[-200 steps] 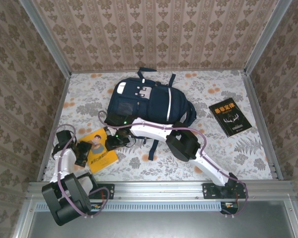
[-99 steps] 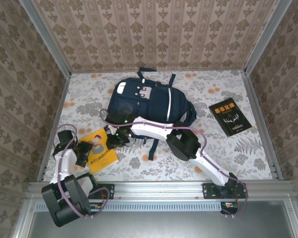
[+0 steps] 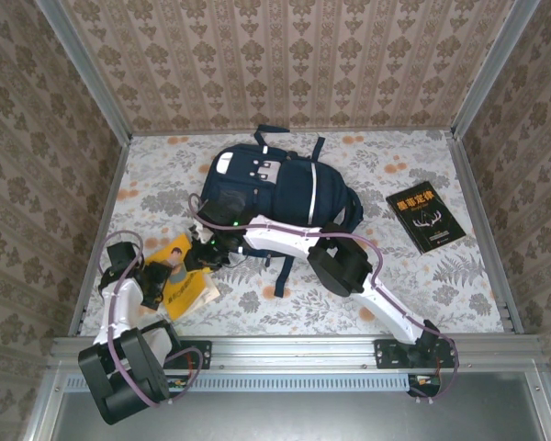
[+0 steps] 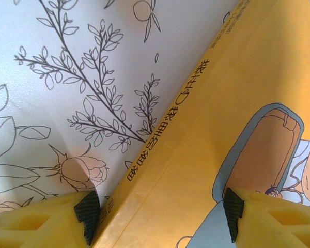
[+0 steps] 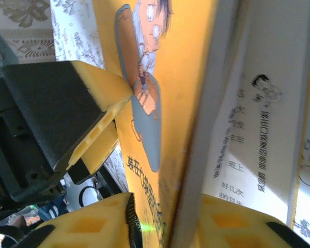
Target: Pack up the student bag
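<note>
1. The bag lies flat at the far middle of the table, front pocket up. Its near-left end is just beyond the yellow book. From above we cannot tell whether its mouth stands open.
2. We judge the step in hand to be lifting the yellow book, whose bag-side edge is tipped up off the cloth.
3. The right claw is closing on that raised edge, with cover and pages between its fingers. The bite looks shallow, so we would seat it deeper before carrying.
4. The left claw stands apart astride the spine corner, one pad on the table side and the other on the cover. It is steadying rather than pinching. We would close it there, or use it to hold the book from sliding.
5. Raise slowly and level, because a floppy paperback gripped at one edge may fan open or slip.
6. Steer the spine first toward the bag's near end, and check the opening before pushing in.
7. The black book waits well apart on the right — it comes later.
</note>
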`<state>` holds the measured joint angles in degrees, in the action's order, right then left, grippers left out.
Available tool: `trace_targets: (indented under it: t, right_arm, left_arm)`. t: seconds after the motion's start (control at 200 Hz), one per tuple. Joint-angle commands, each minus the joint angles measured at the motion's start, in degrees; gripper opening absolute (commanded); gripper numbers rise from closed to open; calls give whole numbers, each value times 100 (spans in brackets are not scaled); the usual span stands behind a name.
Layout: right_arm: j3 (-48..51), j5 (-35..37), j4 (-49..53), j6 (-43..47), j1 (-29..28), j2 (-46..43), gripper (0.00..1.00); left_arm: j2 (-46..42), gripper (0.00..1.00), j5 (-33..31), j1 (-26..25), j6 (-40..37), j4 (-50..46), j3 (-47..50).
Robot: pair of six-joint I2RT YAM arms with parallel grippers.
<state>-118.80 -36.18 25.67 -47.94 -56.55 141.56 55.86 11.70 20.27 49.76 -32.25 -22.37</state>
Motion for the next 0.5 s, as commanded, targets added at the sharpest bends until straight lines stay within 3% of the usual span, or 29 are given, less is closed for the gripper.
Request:
trace_targets:
  t: [0.0, 0.14, 0.22, 0.38, 0.495]
  right_arm:
    - [-193, 334, 429, 197, -58, 40, 26]
    - [300, 621, 378, 414, 33, -390, 7]
    - [586, 589, 320, 585, 105, -654, 0]
    - [959, 548, 709, 1417, 85, -1079, 0]
    - [1593, 1008, 686, 1978, 74, -1581, 0]
  left_arm:
    - [41, 69, 1322, -253, 118, 335, 282]
    - [-291, 72, 1060, -251, -105, -247, -144]
    - [-531, 72, 796, -250, -272, -701, -526]
    - [-759, 74, 104, -387, -396, -1382, -1231]
    - [-812, 74, -108, -399, -370, -1570, -1495]
